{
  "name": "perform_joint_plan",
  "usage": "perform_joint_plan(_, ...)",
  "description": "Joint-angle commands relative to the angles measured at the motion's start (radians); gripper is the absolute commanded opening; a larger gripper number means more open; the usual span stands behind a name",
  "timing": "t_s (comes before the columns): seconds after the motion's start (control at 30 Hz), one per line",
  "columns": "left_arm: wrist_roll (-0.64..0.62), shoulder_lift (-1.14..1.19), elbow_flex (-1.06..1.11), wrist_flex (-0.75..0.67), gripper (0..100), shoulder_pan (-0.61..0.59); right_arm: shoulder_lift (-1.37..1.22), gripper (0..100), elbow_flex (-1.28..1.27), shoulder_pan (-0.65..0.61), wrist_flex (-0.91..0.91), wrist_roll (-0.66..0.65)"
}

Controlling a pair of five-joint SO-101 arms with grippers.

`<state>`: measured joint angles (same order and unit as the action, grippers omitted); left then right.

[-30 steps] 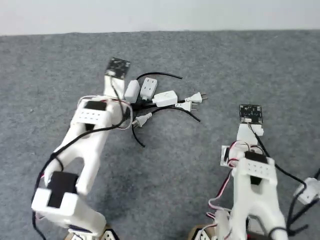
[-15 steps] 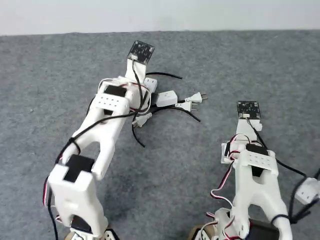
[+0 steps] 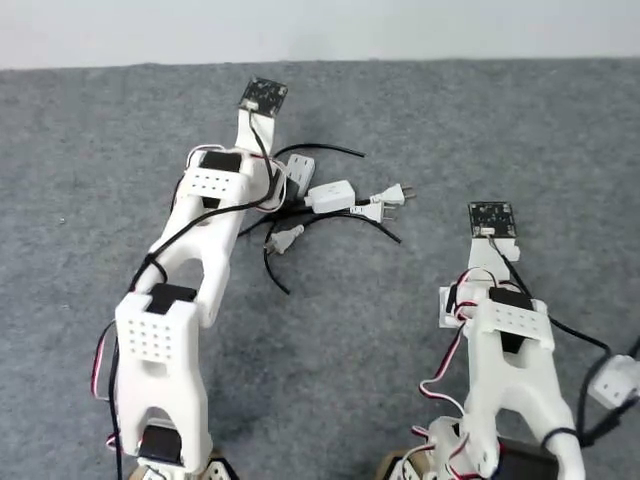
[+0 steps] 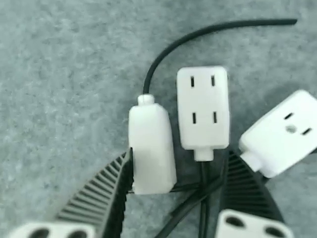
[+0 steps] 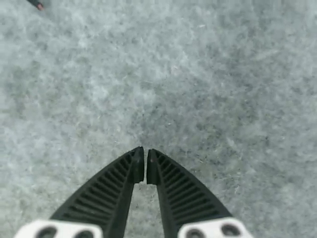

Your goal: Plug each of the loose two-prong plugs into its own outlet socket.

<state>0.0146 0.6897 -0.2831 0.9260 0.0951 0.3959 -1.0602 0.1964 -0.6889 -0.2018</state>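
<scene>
Looking first at the high view, you will find the task's things bunched at the far middle of the grey mat (image 3: pixel 90 140). An angled socket (image 3: pixel 330 195) lies with a two-prong plug (image 3: pixel 392 194) and a second plug (image 3: pixel 368 210) just beside it. A third plug (image 3: pixel 283 240) sits nearer the arms, among black cords (image 3: pixel 330 150). Your left arm (image 3: pixel 210 195) stands over this bunch, and your right arm (image 3: pixel 505 335) is well apart from it. In the left wrist view, the left gripper (image 4: pixel 178 156) is spread wide and empty, straddling a plain white block (image 4: pixel 151 148) and the stem of a double socket (image 4: pixel 203 106). In the right wrist view, the right gripper (image 5: pixel 145 161) is pressed together, holding nothing, over bare mat. Judgement: the plugs are light, rigid, smooth plastic. Pinch a plug across the flat sides of its body, clear of prongs and cord. Expect the stiff cords to tug and a socket to slide unless braced.
</scene>
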Motion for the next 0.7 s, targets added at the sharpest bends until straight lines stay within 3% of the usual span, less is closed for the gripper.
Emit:
perform_joint_plan(0.0, -0.011, 0.005, -0.048, 0.008, 27, -0.014, -0.002, 0.9, 0.058, -0.005, -0.013, -0.011)
perform_joint_plan(0.17, -0.018, 0.017, -0.048, 0.008, 24, -0.014, -0.002, 0.9, 0.058, -0.005, -0.013, -0.011)
perform_joint_plan(0.37, -0.012, 0.011, -0.050, 0.005, 1, -0.014, -0.002, 0.9, 0.058, -0.005, -0.013, -0.011)
perform_joint_plan(0.53, -0.012, 0.008, -0.050, 0.015, 1, -0.015, -0.002, 0.9, 0.058, -0.007, -0.010, -0.011)
perform_joint_plan(0.67, -0.018, -0.028, -0.077, 0.103, 1, -0.014, -0.002, 0.9, 0.058, -0.008, -0.005, -0.011)
